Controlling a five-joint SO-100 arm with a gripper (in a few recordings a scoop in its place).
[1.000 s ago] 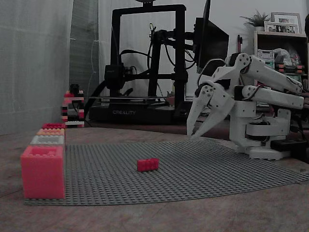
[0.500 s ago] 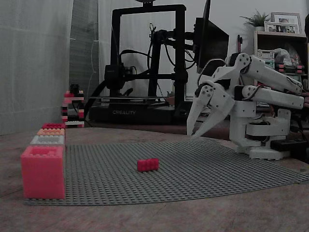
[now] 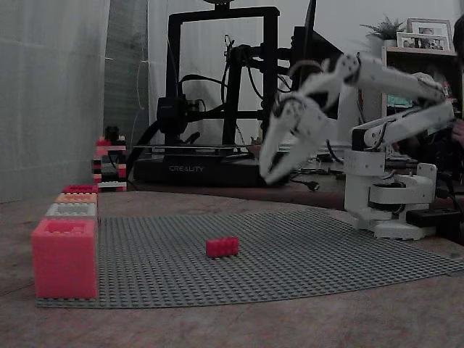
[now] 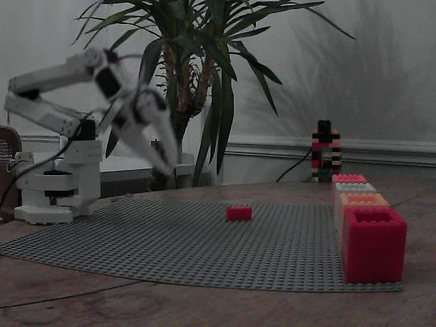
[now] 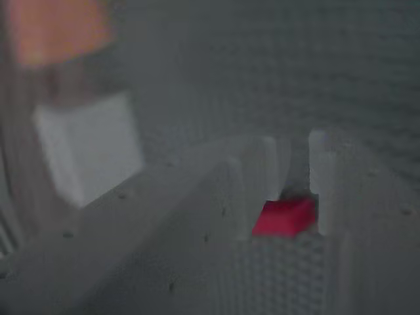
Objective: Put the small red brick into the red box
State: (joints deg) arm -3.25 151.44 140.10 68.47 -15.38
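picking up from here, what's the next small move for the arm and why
Probably lower the pincer toward the small red brick, keeping it lined up. The brick lies untouched on the grey studded mat; the pincer hangs in the air above and to the right of it in a fixed view. The wrist view shows the brick between the fingers, but the pincer is shut and must still open and get down to it before grasping.

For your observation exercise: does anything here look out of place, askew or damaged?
Nothing stands out. The brick lies flat on the baseplate, the boxes stand in a tidy row, and the hand hangs above, apart from them.
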